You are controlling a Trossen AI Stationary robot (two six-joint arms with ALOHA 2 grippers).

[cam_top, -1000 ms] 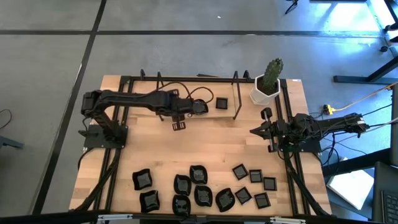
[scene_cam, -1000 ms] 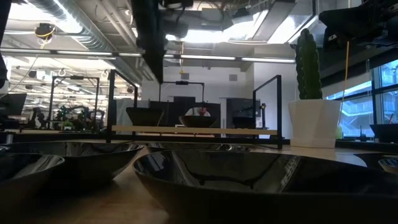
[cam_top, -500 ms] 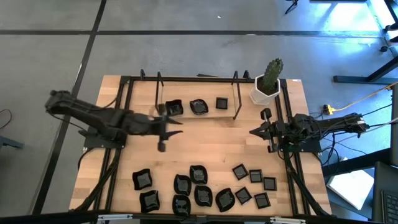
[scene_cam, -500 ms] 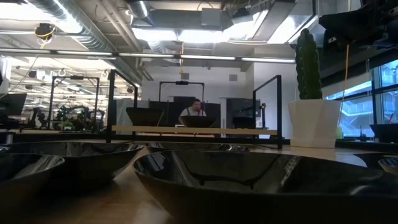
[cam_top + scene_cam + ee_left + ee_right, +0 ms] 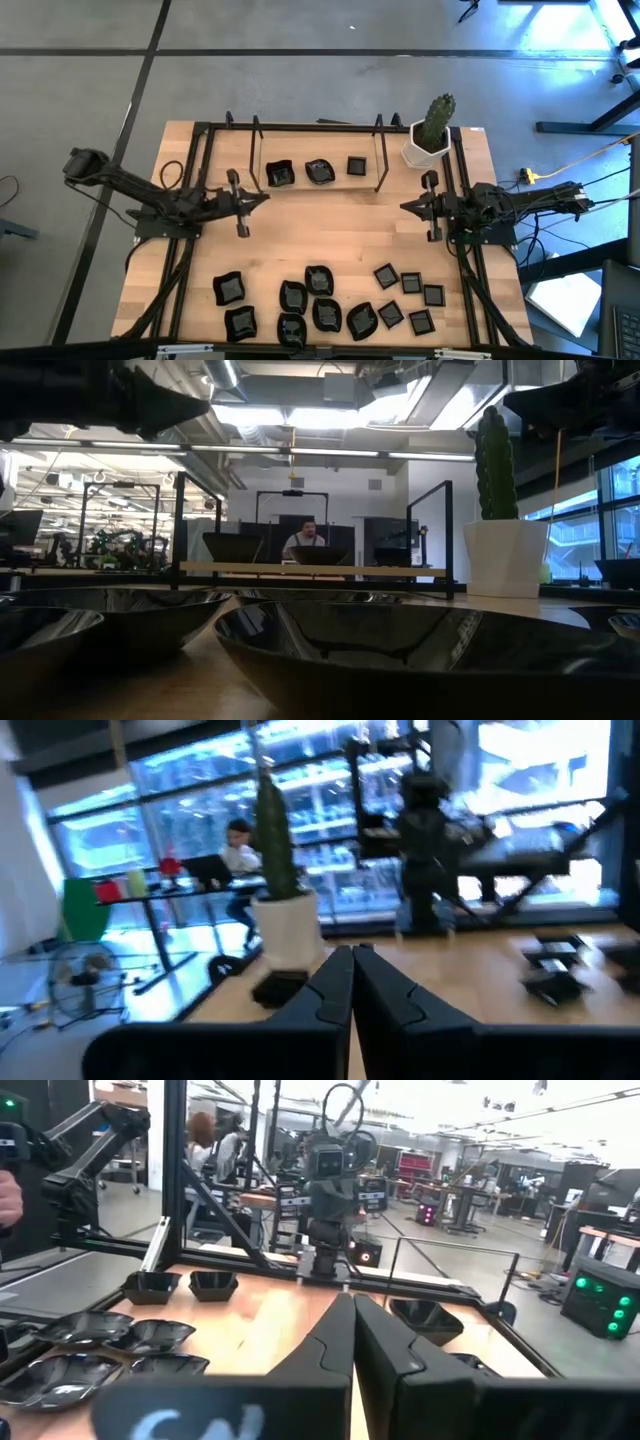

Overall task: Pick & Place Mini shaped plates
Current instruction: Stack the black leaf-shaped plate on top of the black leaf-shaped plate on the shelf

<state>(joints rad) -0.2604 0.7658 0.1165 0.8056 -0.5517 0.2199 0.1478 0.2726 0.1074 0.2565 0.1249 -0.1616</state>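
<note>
Plates lie in two groups, taken here relative to the white cactus pot [image 5: 424, 152] at the table's far right corner: three mini shaped plates [image 5: 318, 171] sit in a short row level with the pot, across the far edge toward the left arm's side, while the loose cluster of plates [image 5: 324, 312] is spread along the near edge, well apart from the pot. The left gripper [image 5: 262, 197] hangs just short of the far row, on the side away from the pot, its fingers pressed together with nothing between them; the left wrist view shows the two fingers [image 5: 335, 990] meeting in a closed wedge that points across the bare boards toward the pot. The right gripper [image 5: 406, 208] waits near the pot on the near side, also closed and empty. Judging from this, the next pick has to come from the near cluster, which lies across the open middle of the table from both grippers; the left one is much farther than the right from the cluster's pot-side end and nearer to its other end. The plates are squat and roughly as wide as long, so no long axis governs the approach. Compared with a second ago, the left arm has drawn back from over the far row, where its fingers stood spread, folded toward its base, and closed.
</note>
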